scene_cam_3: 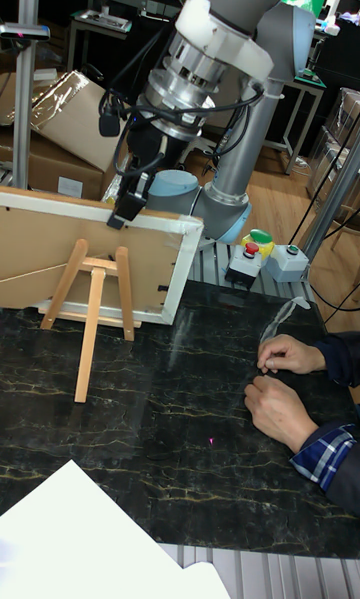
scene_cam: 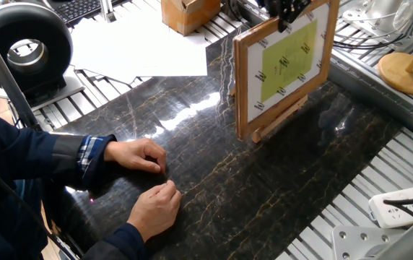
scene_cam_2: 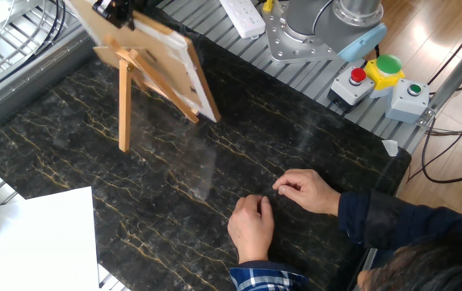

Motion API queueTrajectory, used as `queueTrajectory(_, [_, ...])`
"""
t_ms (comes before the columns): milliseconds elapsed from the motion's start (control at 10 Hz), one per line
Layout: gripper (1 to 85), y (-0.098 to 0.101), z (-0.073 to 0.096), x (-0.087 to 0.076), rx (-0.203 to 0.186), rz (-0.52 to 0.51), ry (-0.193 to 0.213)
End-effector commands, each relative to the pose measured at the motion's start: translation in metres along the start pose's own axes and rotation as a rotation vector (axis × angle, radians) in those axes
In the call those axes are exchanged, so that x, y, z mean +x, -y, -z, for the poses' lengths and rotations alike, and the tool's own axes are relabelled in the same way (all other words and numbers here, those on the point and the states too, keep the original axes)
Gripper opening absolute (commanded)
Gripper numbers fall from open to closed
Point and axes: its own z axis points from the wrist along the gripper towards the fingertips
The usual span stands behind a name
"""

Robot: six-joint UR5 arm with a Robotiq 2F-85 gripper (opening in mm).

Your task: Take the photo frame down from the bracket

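Observation:
The photo frame is a light-wood rectangle with a white mat and a yellow-green centre picture, and it stands tilted at the far right of the dark marble table. My gripper is shut on its top edge. From behind, in the tall fixed view, the gripper pinches the top of the frame's brown back. The bracket, a small wooden A-shaped easel, stands behind the frame with its rear leg on the table. Its ledge bar shows just under the frame's lower edge, and I cannot tell if they touch.
A person's two hands rest on the near left of the table. White paper and a cardboard box lie at the back. A round wooden base with a post stands right of the frame. A power strip lies at the near right.

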Motion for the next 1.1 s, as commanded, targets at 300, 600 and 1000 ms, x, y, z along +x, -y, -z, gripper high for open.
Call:
queueTrajectory(300, [1.3,-0.033,0.016,0.010,-0.081,-0.069,-0.038])
queueTrajectory(600, [1.3,-0.042,0.019,0.008,-0.112,-0.120,-0.044])
queueTrajectory(1000, [1.3,-0.034,0.025,0.030,-0.067,-0.101,-0.131])
